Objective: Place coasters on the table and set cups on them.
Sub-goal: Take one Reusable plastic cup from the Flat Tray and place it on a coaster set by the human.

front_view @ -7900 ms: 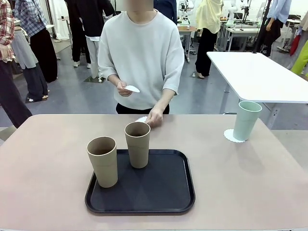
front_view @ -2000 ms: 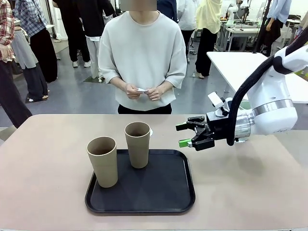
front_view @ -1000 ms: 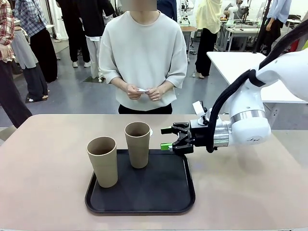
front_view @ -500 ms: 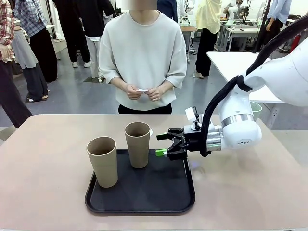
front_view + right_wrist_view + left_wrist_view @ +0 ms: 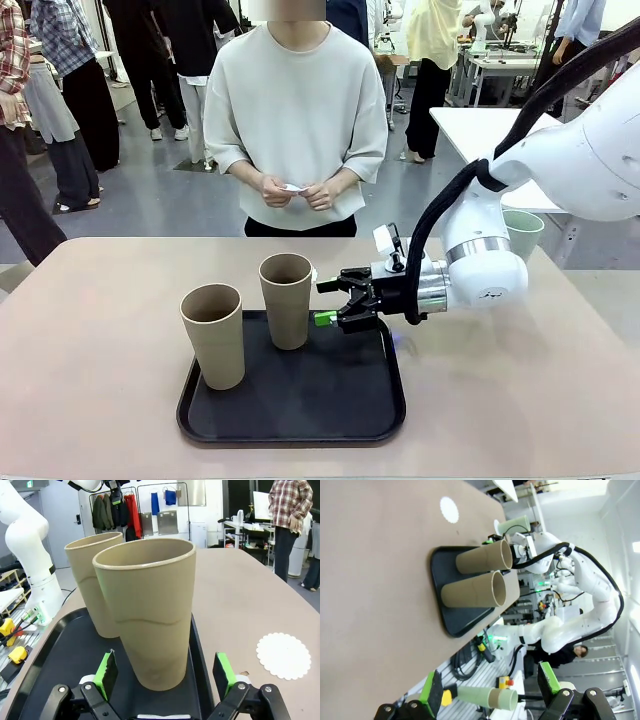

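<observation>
A brown cup (image 5: 286,300) and a tan cup (image 5: 213,335) stand upright on a black tray (image 5: 340,400). My right gripper (image 5: 322,302) is open, lying level just right of the brown cup. In the right wrist view the brown cup (image 5: 150,610) stands close ahead of the right gripper (image 5: 164,675), between the open fingers and not gripped, with the tan cup (image 5: 95,580) behind it. One coaster (image 5: 283,655) lies bare on the table (image 5: 100,330) past the tray. The person holds another coaster (image 5: 292,187). A mint cup (image 5: 525,230) peeks out behind my right arm. My left gripper (image 5: 489,687) is open and empty.
The person stands at the far edge, both hands together at the waist. A white table (image 5: 520,150) stands behind on the right. The left wrist view shows the tray (image 5: 455,620), both cups on it, the bare coaster (image 5: 449,509) and the mint cup (image 5: 512,525) from afar.
My right arm has come in from the right and slid left, low over the table, up to the brown cup. Its jaws have stayed open. Cups and person are still.
</observation>
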`<state>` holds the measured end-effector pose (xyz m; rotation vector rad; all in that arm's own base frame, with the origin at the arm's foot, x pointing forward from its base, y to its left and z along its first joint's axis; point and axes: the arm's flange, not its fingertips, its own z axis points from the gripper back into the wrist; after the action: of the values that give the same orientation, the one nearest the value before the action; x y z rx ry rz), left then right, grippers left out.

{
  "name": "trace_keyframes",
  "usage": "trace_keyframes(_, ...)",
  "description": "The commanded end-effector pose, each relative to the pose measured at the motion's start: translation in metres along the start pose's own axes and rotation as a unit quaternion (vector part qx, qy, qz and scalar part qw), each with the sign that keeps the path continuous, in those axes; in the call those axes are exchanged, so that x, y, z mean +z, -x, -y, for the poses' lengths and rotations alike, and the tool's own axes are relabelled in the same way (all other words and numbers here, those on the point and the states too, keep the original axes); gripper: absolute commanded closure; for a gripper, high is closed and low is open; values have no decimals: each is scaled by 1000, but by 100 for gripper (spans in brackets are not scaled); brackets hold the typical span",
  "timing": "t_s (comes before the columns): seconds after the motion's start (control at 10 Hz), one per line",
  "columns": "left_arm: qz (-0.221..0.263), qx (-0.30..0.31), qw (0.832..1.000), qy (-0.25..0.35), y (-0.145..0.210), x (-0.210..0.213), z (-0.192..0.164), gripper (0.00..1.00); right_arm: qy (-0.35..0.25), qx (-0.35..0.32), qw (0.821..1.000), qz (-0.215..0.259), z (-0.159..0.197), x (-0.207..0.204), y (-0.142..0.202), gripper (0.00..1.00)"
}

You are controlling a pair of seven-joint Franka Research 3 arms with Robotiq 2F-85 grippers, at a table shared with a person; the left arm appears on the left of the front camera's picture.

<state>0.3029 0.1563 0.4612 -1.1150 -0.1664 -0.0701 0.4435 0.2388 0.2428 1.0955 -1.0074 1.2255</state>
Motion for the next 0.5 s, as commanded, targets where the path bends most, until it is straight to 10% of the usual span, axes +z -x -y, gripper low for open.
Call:
trace_keyframes(0.0,4,-8,1000,9,0,1,0,0,20,6,1000,7,6,-12,4,0)
trace_keyframes(0.4,4,-8,1000,9,0,1,0,0,2,-1,1000,2,2,-2,0,0)
